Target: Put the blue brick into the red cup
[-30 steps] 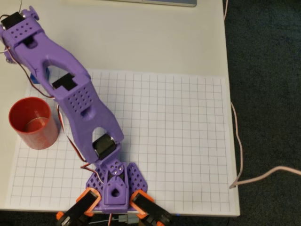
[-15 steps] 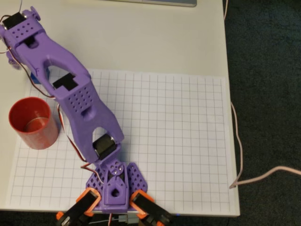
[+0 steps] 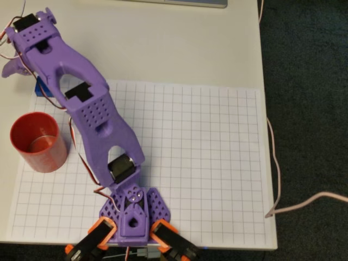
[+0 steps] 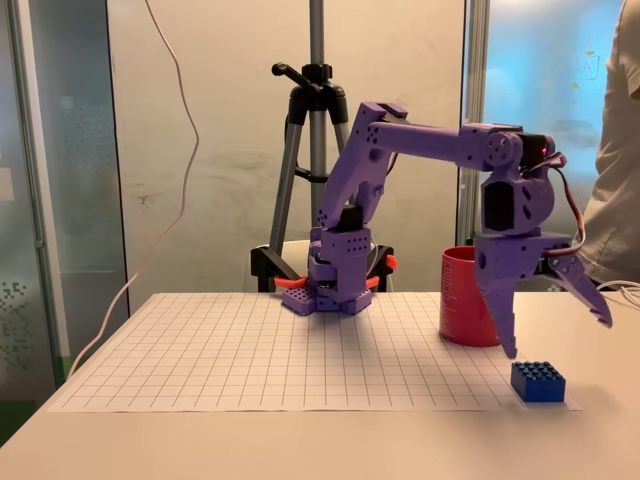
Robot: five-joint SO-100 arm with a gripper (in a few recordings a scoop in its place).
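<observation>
In the overhead view the purple arm [image 3: 92,117] reaches from its base at the bottom edge up to the top left corner of the bench [image 3: 179,43], and the end effector [image 3: 16,66] sits at its far end with one finger poking out to the left. The brick [image 3: 40,88] shows as a blue sliver just under the arm, at the top left corner of the grid sheet [image 3: 190,157], partly hidden by the arm. The cup [image 3: 37,141] stands upright on the left edge of the sheet, below the brick in the picture and apart from it, mouth up and with nothing blue inside. A pale cable [image 3: 274,163] trails along the right edge of the bench. In the fixed view the end effector [image 4: 555,335] hangs over the brick [image 4: 537,381] with its fingers spread wide apart, pointing down, the tips clear of the brick and nothing between them. The brick lies flat on the sheet [image 4: 250,350], studs up, in front of the cup [image 4: 468,297] and a little to its right. A tripod [image 4: 312,130] stands behind the arm's base, and a person [image 4: 615,170] stands at the right edge
</observation>
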